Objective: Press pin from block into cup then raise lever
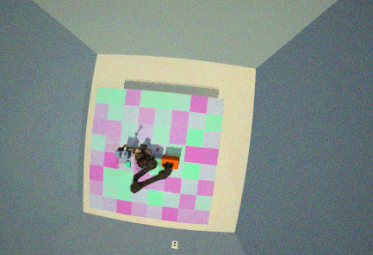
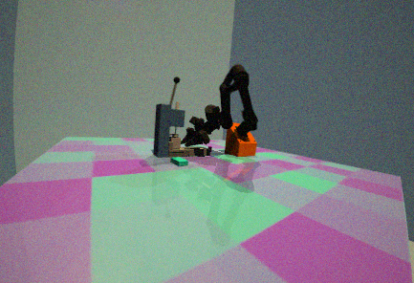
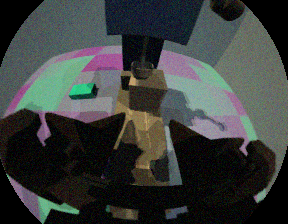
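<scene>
Your claw stands fairly wide, holding nothing. Back straight toward six o'clock, clearing the block, then rise for the lever knob at one o'clock in the wrist view.

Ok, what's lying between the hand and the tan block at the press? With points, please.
In the wrist view, only the tan bed strip [image 3: 143, 125] [image 2: 185, 152] runs between the open hand [image 1: 133, 151] [image 2: 186, 141] [image 3: 147, 119] and the block [image 3: 146, 95] [image 2: 175, 143]; I see no loose object there.

I can't make out the pin in the block; my wrist view crops the press head at the top.
</scene>
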Tool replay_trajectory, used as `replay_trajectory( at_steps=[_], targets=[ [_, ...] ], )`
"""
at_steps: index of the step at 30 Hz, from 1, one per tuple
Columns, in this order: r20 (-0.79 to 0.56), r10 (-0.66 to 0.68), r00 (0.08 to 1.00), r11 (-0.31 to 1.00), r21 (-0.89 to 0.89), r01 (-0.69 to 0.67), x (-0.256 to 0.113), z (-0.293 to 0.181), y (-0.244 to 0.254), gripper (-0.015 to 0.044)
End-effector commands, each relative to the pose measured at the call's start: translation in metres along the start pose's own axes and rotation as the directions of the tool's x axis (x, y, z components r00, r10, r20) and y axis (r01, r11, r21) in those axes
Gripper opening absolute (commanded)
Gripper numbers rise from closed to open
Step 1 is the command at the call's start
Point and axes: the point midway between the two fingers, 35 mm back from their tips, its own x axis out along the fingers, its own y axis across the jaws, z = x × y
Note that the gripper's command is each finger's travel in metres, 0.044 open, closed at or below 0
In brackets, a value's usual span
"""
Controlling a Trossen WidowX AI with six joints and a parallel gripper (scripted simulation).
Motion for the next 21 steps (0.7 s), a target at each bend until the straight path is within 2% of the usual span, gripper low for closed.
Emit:
replay_trajectory(
  at_steps=[1,5,13,21],
  targets=[
    [-0.001,0.006,1.0,1.0,-0.003,-0.006,0.0,0.0,0.0,0.03],
    [-0.042,0.121,0.992,0.99,-0.067,-0.124,-0.004,0.002,-0.003,0.03],
    [-0.047,0.125,0.991,0.989,-0.073,-0.129,-0.008,0.006,-0.005,0.03],
    [-0.048,0.123,0.991,0.989,-0.075,-0.126,-0.063,0.032,-0.011,0.03]
  ],
)
